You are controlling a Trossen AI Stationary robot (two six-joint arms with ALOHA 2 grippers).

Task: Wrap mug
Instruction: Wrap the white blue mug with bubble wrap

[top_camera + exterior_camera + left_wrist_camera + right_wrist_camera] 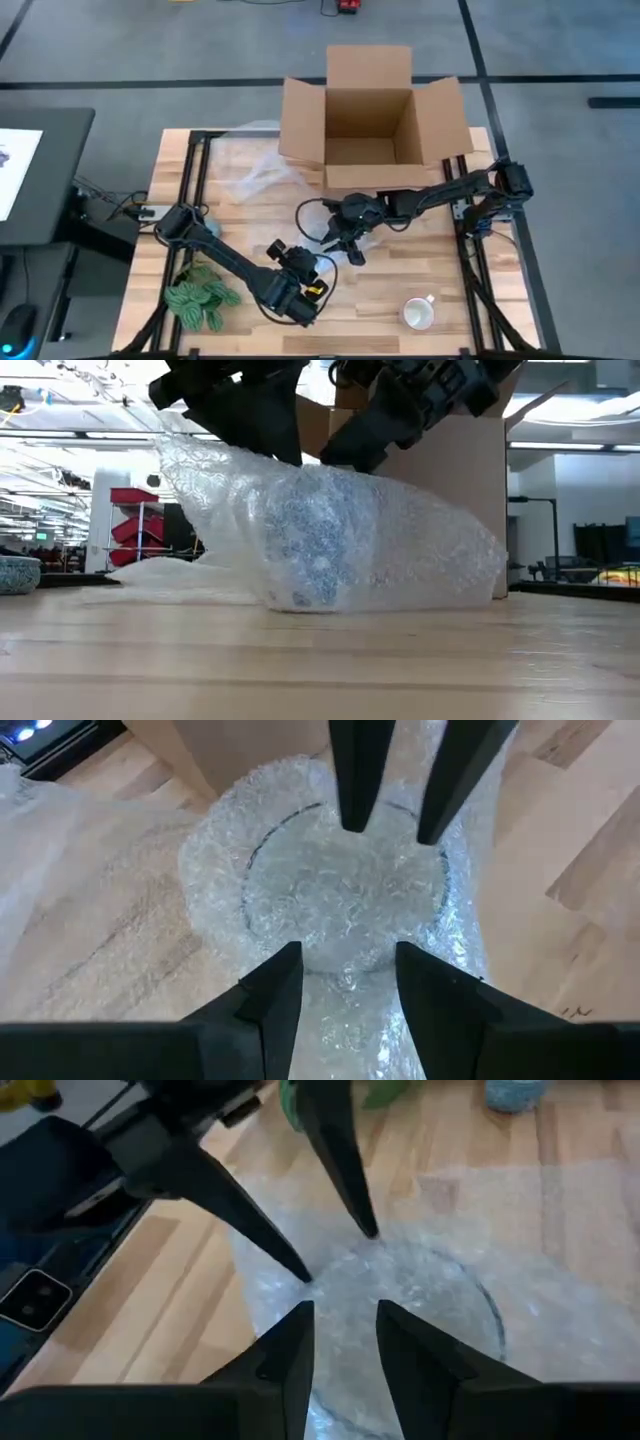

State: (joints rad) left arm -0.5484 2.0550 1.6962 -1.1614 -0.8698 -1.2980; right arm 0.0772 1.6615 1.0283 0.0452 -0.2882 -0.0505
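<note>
Both grippers meet over a mug bundled in bubble wrap [350, 540] at the table's [420, 265] middle, just before an open cardboard box [370, 120]. The left gripper [345, 970] and right gripper [345, 1335] both hang spread apart, fingertips at the wrap. A bare mug [418, 313] stands nearer the front edge.

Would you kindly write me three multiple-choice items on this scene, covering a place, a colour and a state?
1. Where are the left claw and the right claw?
A. Over the bubble-wrapped bundle
B. Inside the box
C. Past the table's edge

2. What colour is the leafy plant?
A. Red
B. Green
C. Yellow

3. How is the cardboard box?
A. Taped shut
B. Flattened
C. Open, flaps spread

Answers:
1. A, since each wrist view shows both claws above the wrapped round shape.
2. B, as the high view shows it green.
3. C, as its inside is visible from above.
</note>
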